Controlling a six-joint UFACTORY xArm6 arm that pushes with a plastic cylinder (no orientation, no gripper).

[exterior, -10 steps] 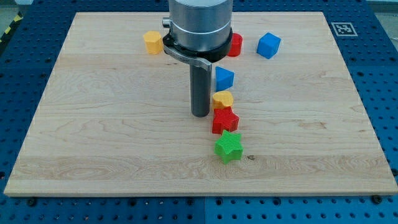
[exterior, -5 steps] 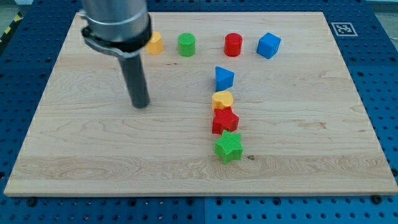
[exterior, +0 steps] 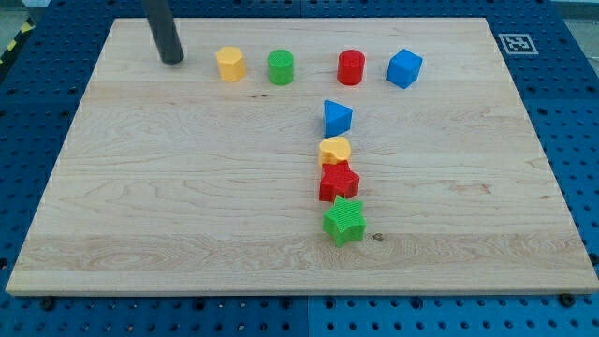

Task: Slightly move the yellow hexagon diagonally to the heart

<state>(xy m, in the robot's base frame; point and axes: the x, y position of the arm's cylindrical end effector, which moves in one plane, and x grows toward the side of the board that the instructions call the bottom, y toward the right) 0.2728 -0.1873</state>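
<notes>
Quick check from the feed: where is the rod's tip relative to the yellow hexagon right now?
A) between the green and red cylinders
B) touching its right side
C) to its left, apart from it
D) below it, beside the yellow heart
C: my tip stands to the view's left of the yellow hexagon, with bare board between them.

Rod (exterior: 165,33) upper part cut off

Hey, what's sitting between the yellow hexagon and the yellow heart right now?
In the camera view, nothing sits between the yellow hexagon and the yellow heart: that diagonal stretch is bare wood. The green cylinder lies just above it. My tip is left of the hexagon.
</notes>
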